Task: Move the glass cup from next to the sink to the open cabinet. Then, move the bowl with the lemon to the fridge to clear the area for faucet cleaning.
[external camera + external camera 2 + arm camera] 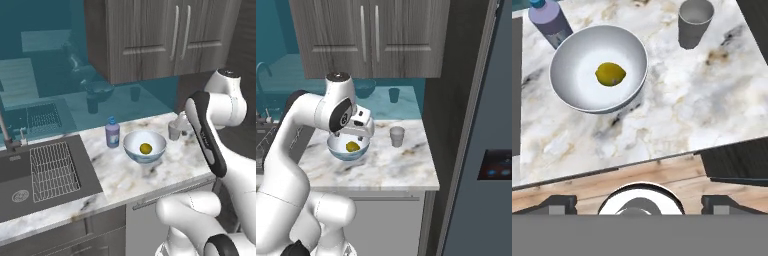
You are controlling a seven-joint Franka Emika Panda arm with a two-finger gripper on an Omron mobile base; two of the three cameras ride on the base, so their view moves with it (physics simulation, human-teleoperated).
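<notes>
Glass cup [695,22] stands upright on the marble bench [677,105] beside the lemon [610,74] bowl [572,55], within reach of the empty, wide-open end effector [639,202] overhead.

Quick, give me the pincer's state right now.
Pincer: open and holding nothing; its finger tips stand wide apart, above the counter's front edge, short of the bowl and the glass cup.

The arm [207,140] hides part of the glass cup [175,131].
</notes>
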